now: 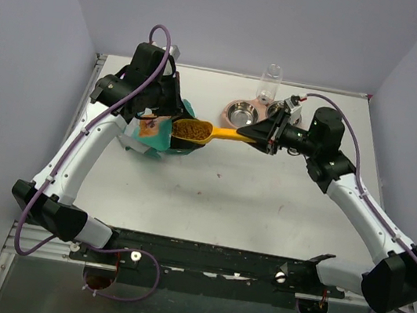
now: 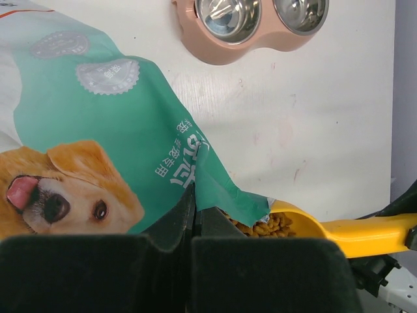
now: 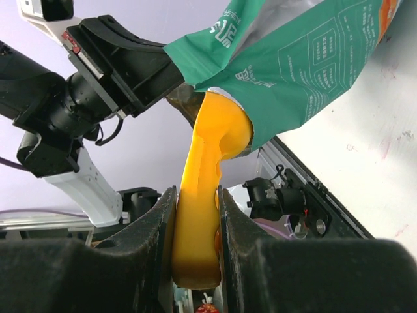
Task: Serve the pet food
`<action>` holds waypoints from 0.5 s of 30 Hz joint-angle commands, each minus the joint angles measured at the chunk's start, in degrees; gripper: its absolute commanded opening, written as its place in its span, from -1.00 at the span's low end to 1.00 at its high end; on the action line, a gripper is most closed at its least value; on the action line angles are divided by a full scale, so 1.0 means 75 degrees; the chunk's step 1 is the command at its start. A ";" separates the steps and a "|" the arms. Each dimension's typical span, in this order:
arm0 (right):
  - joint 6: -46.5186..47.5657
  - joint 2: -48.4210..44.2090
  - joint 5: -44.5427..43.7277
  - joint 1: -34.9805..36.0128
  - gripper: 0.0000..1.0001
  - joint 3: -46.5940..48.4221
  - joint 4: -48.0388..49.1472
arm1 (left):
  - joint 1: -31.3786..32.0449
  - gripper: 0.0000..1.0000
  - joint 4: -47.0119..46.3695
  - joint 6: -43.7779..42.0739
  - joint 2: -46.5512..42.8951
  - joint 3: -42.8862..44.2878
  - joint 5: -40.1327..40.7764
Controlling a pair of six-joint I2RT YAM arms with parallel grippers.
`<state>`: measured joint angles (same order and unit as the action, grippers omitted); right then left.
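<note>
White arms [image 1: 74, 153], black joints [image 1: 62, 218], purple cables [image 1: 161, 27]

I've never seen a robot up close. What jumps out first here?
A bright yellow scoop full of brown pet food sits at the mouth of a teal bag with a dog's face, left of centre. The right pincer grips the scoop's handle while the left pincer pinches the bag's edge. A pink double bowl stands behind them.

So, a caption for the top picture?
Right hand holds a yellow scoop of kibble at the teal bag, pinched by left hand.
</note>
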<state>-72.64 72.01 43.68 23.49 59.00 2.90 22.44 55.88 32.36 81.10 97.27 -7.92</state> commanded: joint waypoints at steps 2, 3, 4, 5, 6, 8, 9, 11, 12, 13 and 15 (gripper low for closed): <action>-0.0100 -0.0378 -0.0199 -0.0213 -0.99 -0.0027 0.0235 | 0.0009 -1.00 -0.0173 0.0115 -0.0431 0.0354 -0.0338; -0.0100 -0.0413 -0.0164 -0.0237 -0.99 -0.0050 0.0212 | 0.0009 -1.00 -0.0173 0.0104 -0.0431 0.0343 -0.0327; -0.0100 -0.0460 -0.0152 -0.0260 -0.99 -0.0062 0.0188 | 0.0009 -1.00 -0.0173 0.0115 -0.0442 0.0343 -0.0326; -0.0123 -0.0495 -0.0129 -0.0307 -0.99 -0.0074 0.0176 | 0.0009 -1.00 -0.0173 0.0115 -0.0442 0.0343 -0.0315; -0.0111 -0.0519 -0.0082 -0.0319 -0.99 -0.0074 0.0176 | 0.0009 -1.00 -0.0185 0.0104 -0.0454 0.0331 -0.0315; -0.0123 -0.0577 -0.0035 -0.0354 -0.99 -0.0062 0.0095 | 0.0009 -1.00 -0.0173 0.0115 -0.0477 0.0319 -0.0303; -0.0123 -0.0612 -0.0012 -0.0354 -0.99 -0.0074 0.0060 | -0.0003 -1.00 -0.0161 0.0104 -0.0489 0.0319 -0.0303; -0.0123 -0.0753 0.0047 -0.0401 -0.99 -0.0097 -0.0069 | -0.0015 -1.00 -0.0150 0.0115 -0.0501 0.0319 -0.0291; -0.0123 -0.0811 0.0105 -0.0459 -0.99 -0.0098 -0.0105 | -0.0027 -1.00 -0.0150 0.0115 -0.0512 0.0308 -0.0291; -0.0100 -0.0870 0.0175 -0.0494 -0.99 -0.0074 -0.0233 | -0.0027 -1.00 -0.0150 0.0115 -0.0513 0.0307 -0.0291; -0.0100 -0.0999 0.0269 -0.0611 -0.99 -0.0051 -0.0374 | -0.0027 -1.00 -0.0161 0.0104 -0.0524 0.0307 -0.0291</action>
<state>-72.66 67.13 44.73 20.86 58.63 2.00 22.33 55.99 32.38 81.01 97.27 -7.97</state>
